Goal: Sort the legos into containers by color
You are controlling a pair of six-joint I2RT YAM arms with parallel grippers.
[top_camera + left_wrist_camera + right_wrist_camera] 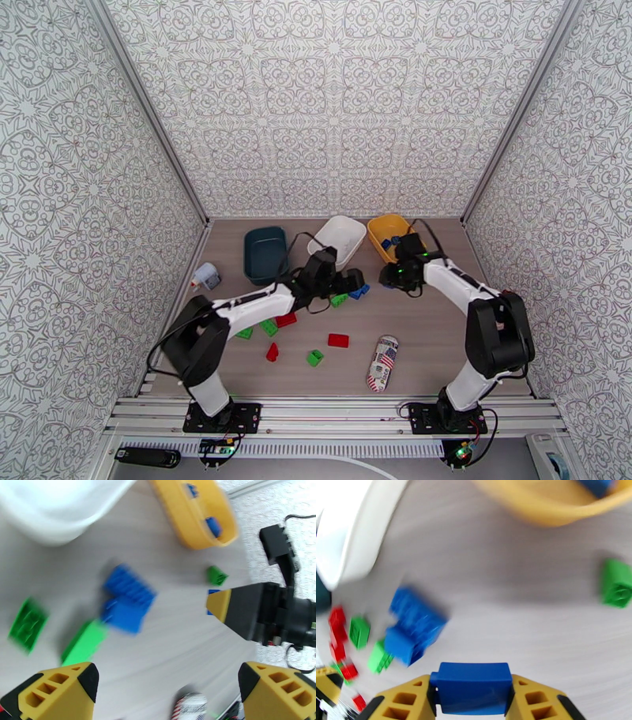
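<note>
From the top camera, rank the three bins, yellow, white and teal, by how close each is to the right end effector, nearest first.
1. yellow bin: back right, just behind the right end effector, which grips a blue lego.
2. white bin: back centre, off to its left.
3. teal bin: back left, farthest.

Two white-and-black robot arms seen from above. The left arm (253,304) stretches from its base at 7 o'clock toward 2 o'clock, and its yellow-fingered left gripper (353,280) has jaws spread wide. The right arm (466,288) rises from 5 o'clock, bends, and reaches toward 10 o'clock; its right gripper (472,695) is clamped on a small blue studded plastic brick (472,683)
</note>
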